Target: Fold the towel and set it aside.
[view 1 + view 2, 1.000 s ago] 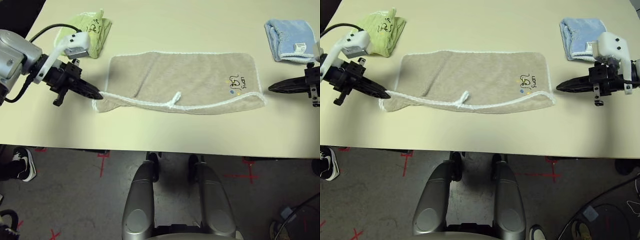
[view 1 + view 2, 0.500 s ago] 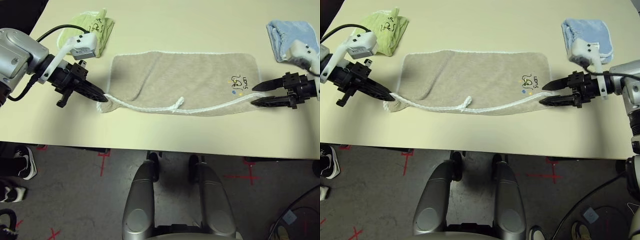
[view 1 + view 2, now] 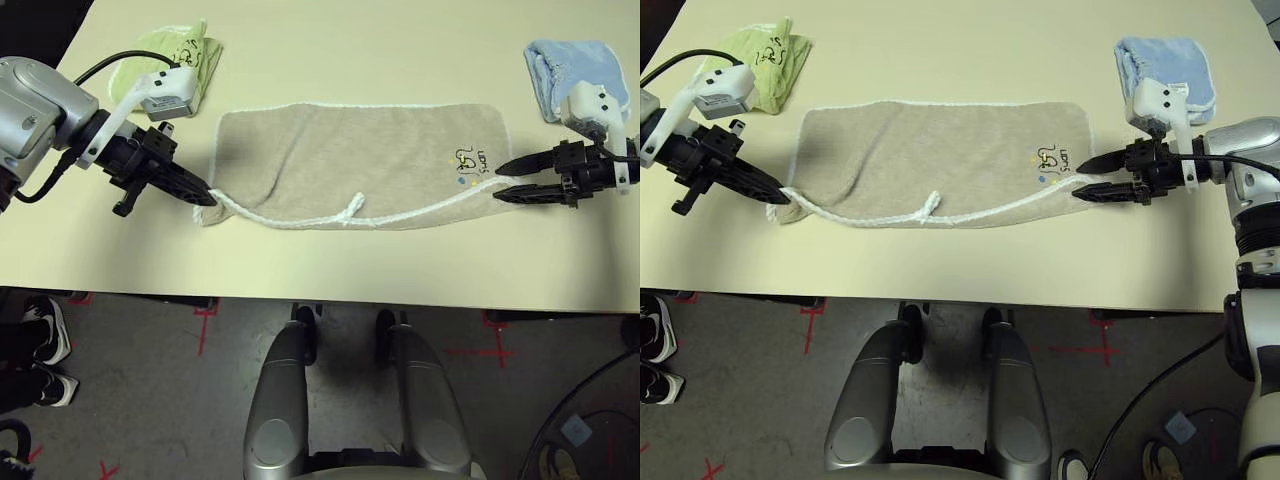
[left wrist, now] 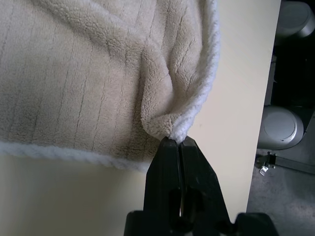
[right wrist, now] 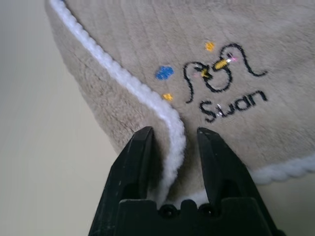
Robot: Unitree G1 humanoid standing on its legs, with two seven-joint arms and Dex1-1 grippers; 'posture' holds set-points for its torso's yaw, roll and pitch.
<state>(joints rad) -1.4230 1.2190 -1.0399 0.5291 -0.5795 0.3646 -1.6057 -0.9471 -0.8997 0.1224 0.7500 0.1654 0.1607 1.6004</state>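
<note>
The beige towel (image 3: 360,160) with white edging lies flat across the table, doubled lengthwise, with a small embroidered swan logo (image 5: 221,73) near its right end. My left gripper (image 3: 205,196) is shut on the towel's near-left corner, and the pinched cloth bunches at its tips (image 4: 176,140). At the near-right corner my right gripper (image 3: 500,182) is open. Its two fingers (image 5: 142,147) straddle the white edging (image 5: 167,118) with a gap on each side.
A lime green folded towel (image 3: 170,65) lies at the back left, just behind my left arm. A light blue folded towel (image 3: 565,65) lies at the back right, behind my right wrist. The table's near edge (image 3: 330,298) runs a short way in front of the towel.
My right gripper opened, slid onto the towel's near-right corner, and its fingers have since narrowed around the edging. The left gripper keeps its hold on the left corner.
</note>
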